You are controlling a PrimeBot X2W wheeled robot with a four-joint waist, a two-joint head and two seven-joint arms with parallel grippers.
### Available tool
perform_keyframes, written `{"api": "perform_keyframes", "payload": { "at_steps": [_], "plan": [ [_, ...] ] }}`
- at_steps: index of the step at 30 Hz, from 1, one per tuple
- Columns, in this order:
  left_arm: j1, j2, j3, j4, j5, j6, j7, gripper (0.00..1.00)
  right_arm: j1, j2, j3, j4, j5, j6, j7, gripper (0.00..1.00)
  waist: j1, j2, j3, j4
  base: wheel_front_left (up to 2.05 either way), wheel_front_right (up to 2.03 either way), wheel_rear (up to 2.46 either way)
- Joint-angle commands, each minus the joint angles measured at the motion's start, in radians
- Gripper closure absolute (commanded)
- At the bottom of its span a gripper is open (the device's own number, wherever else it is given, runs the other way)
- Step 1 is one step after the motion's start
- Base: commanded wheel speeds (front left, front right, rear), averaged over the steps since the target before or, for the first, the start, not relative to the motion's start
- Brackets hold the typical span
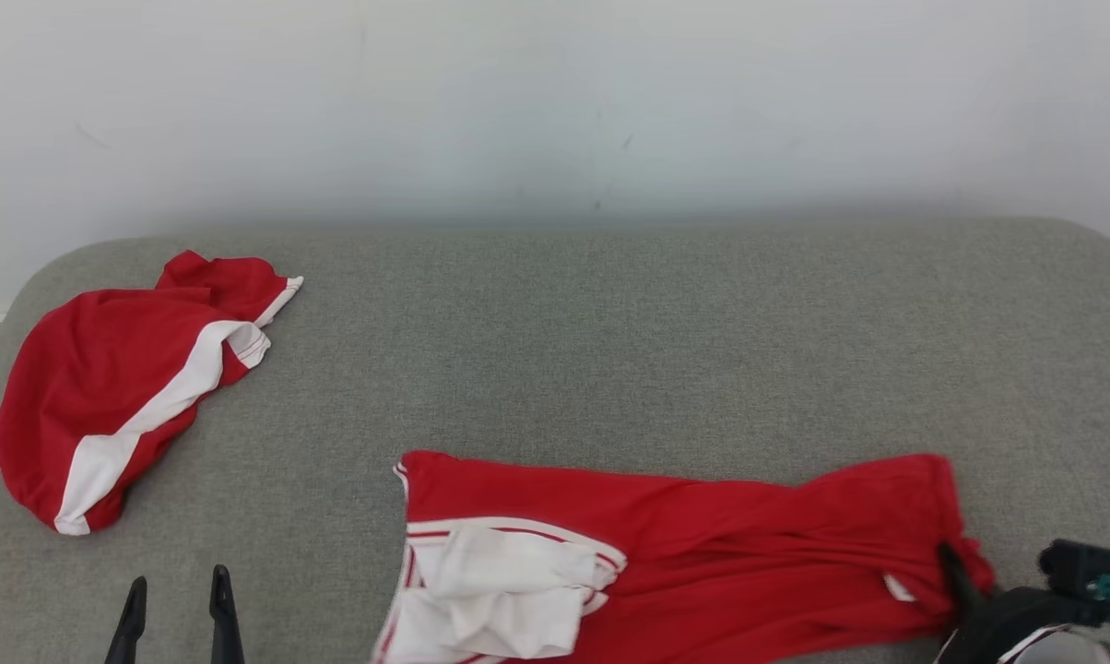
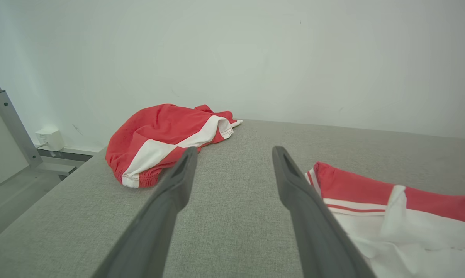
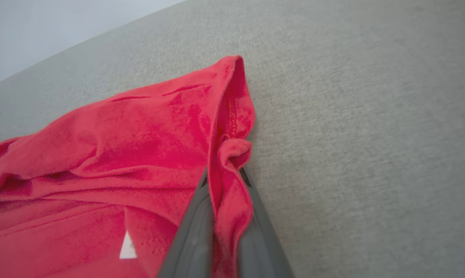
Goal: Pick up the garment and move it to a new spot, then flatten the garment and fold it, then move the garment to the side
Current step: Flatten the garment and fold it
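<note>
A red garment [image 1: 721, 553] with white panels lies spread along the front of the grey cushion [image 1: 610, 350]; its white part [image 2: 410, 239] shows at the lower right of the left wrist view. My right gripper [image 1: 959, 576] is shut on the garment's right hem [image 3: 230, 181], a fold of red cloth pinched between its fingers [image 3: 196, 227]. My left gripper [image 1: 179, 599] is open at the lower left, apart from the garment, with nothing between its fingers [image 2: 178, 185].
A second red and white garment [image 1: 122, 378] lies bunched at the cushion's far left corner [image 2: 167, 139]. A white wall [image 1: 555, 101] stands behind the cushion. A metal post [image 2: 12, 127] and the floor are beyond the left edge.
</note>
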Motion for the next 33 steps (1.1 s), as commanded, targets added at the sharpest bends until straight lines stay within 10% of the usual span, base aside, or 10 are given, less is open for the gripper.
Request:
{"api": "perform_keyframes", "payload": {
  "at_steps": [1,12,33],
  "plan": [
    [-0.003,-0.005,0.008,-0.005,0.009,-0.005,-0.003,0.00,-0.019,-0.040,-0.019,0.013,0.015,-0.003,-0.014,1.00,0.0000,0.0000,-0.005,-0.004,0.00,0.00,0.00],
    [-0.008,-0.014,0.024,-0.016,0.017,-0.016,-0.003,0.00,-0.094,-0.230,-0.065,0.094,0.013,-0.003,-0.017,1.00,0.0000,0.0000,-0.012,-0.021,0.00,0.00,0.00],
    [-0.010,-0.014,-0.001,-0.007,-0.014,-0.008,-0.003,0.00,0.088,-0.004,0.156,-0.456,-0.011,-0.003,0.034,1.00,0.0000,0.0000,-0.036,-0.002,0.00,0.00,0.00]
  ]
}}
